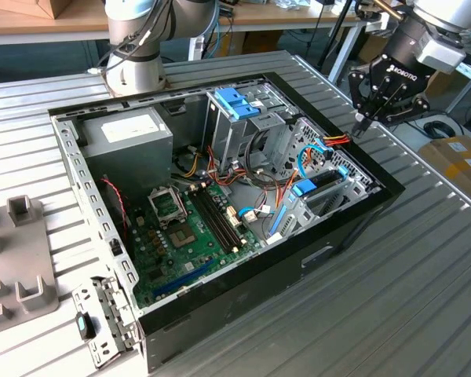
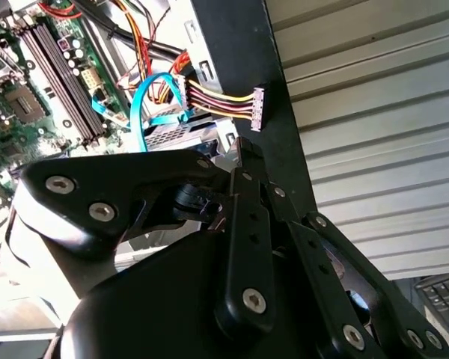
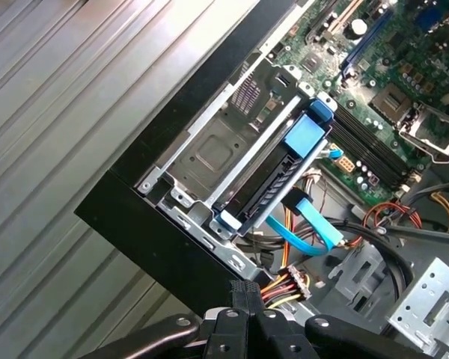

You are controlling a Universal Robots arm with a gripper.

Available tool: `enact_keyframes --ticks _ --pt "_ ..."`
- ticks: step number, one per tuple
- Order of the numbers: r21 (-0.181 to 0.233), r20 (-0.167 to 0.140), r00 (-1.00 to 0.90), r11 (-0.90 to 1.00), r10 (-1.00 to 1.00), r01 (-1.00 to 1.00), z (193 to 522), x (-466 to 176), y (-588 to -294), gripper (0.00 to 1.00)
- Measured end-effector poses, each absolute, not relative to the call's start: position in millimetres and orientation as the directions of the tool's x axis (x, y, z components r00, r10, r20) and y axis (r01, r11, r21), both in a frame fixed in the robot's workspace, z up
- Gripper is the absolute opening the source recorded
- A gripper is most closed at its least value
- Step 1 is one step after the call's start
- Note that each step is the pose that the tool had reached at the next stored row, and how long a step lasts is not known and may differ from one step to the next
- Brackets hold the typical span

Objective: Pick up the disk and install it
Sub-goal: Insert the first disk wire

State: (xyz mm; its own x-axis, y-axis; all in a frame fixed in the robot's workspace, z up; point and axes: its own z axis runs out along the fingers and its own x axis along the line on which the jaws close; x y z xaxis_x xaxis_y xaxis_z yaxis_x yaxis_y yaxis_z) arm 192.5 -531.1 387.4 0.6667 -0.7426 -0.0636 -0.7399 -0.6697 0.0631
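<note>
Open computer case (image 1: 243,308) on table (image 1: 424,302), end effector (image 1: 361,120) above its rim

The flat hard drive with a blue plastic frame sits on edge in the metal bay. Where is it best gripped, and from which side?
Probably the blue frame's top edge, from above: the disk stands on edge inside the metal bay, so its faces look hard to reach.
</note>
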Motion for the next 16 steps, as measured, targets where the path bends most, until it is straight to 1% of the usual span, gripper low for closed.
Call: enact_keyframes --ticks 16 --pt "0.063 -0.064 0.777 -0.78 -0.626 -0.623 387.1 193.7 -529.8 0.1"
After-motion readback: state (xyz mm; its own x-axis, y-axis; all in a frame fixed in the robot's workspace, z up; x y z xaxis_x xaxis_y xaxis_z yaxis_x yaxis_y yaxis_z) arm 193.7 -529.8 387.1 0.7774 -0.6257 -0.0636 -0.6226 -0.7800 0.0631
